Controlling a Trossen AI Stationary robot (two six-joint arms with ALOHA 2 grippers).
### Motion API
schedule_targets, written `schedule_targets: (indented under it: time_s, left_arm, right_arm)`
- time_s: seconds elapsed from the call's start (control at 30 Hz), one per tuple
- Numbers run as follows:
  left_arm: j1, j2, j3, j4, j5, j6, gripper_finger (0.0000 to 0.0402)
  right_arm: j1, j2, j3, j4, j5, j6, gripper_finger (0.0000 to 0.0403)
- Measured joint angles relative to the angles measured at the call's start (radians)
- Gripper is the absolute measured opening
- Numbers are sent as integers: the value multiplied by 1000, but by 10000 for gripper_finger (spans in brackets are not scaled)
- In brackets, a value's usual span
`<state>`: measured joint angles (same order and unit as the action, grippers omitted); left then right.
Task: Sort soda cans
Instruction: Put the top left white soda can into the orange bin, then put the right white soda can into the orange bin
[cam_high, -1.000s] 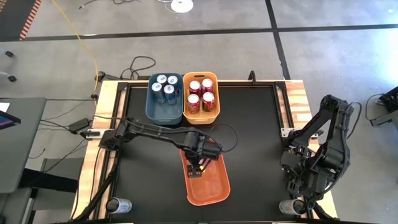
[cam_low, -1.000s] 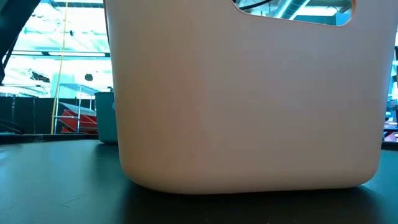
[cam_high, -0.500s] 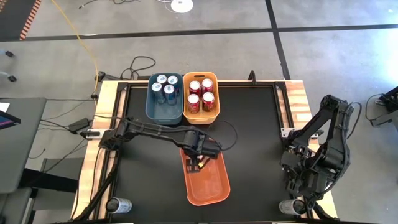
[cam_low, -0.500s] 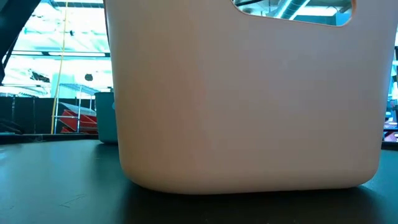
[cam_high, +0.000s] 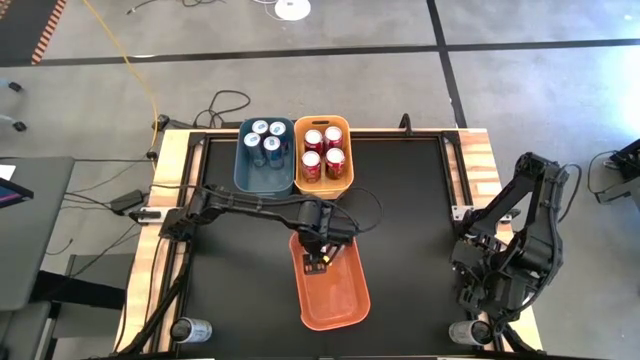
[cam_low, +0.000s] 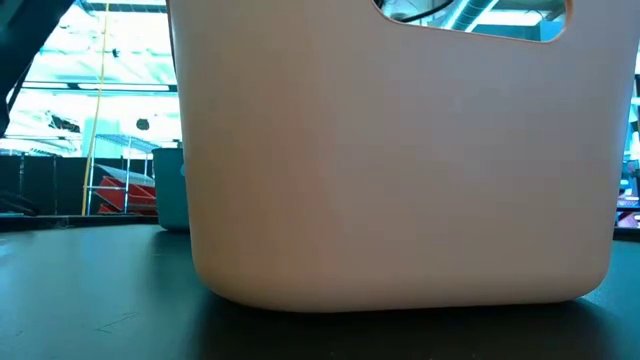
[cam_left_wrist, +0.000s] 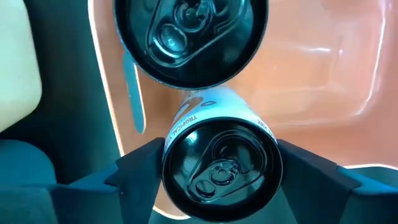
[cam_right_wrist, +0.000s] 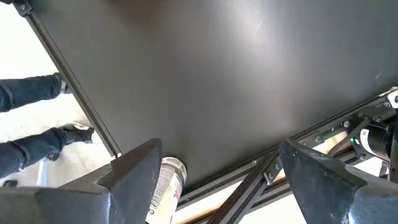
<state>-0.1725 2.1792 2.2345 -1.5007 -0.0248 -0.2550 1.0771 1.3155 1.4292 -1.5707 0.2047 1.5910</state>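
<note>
As the left gripper (cam_high: 322, 262) shifts slightly up the orange tray (cam_high: 345, 305), its jaws now bracket a dark can (cam_left_wrist: 221, 165), opening to let it go

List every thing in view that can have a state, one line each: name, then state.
blue bin: holds four upright blue cans
small orange bin: holds four upright red cans
large orange bin: two dark-topped cans at its far end
nearer dark can: upright, between the left gripper's fingers
left gripper: down in the large orange bin, around that can
right gripper: open, empty, parked at the table's right edge
</note>
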Motion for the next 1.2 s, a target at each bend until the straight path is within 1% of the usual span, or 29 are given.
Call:
schedule_targets:
  time_s: [0.17, 0.27, 0.37, 0.5, 0.6, 0.67, 0.77, 0.87, 0.93, 1.0, 1.1, 1.2]
  left_arm:
    - [6, 0, 0, -5, 3, -1, 318]
    - [7, 0, 0, -17, 3, -1, 331]
    - [7, 0, 13, -53, 1, 0, 340]
    - [7, 0, 69, -70, -6, -25, 343]
    - [7, 0, 120, -69, -7, -46, 343]
    - [7, -24, 115, -59, -9, -61, 343]
    - [10, -57, 109, -73, -41, -93, 343]
    - [10, -84, 109, -68, -97, -122, 343]
    - [10, -100, 108, -62, -141, -139, 343]
    - [11, -116, 108, -56, -188, -159, 343]
    - [11, -127, 108, -55, -242, -166, 343]
    - [12, -127, 108, -55, -256, -160, 343]
  right_arm:
    - [0, 0, 0, 0, -1, 10, 357]
    - [0, 0, 0, 0, -36, 9, 365]
    - [1, 0, 0, 0, -103, 10, 369]
    - [21, 0, 0, 24, -247, 14, 370]
    - [54, 0, 0, 80, -300, 48, 369]
    - [79, 0, 0, 127, -313, 83, 369]
    - [120, 0, 0, 188, -314, 162, 369]
    - [152, 14, 0, 213, -314, 244, 369]
    - [172, 38, 0, 226, -313, 267, 369]
    - [185, 68, 0, 240, -313, 270, 369]
    - [184, 113, 0, 309, -315, 231, 369]
    - [171, 149, 1, 350, -315, 200, 369]
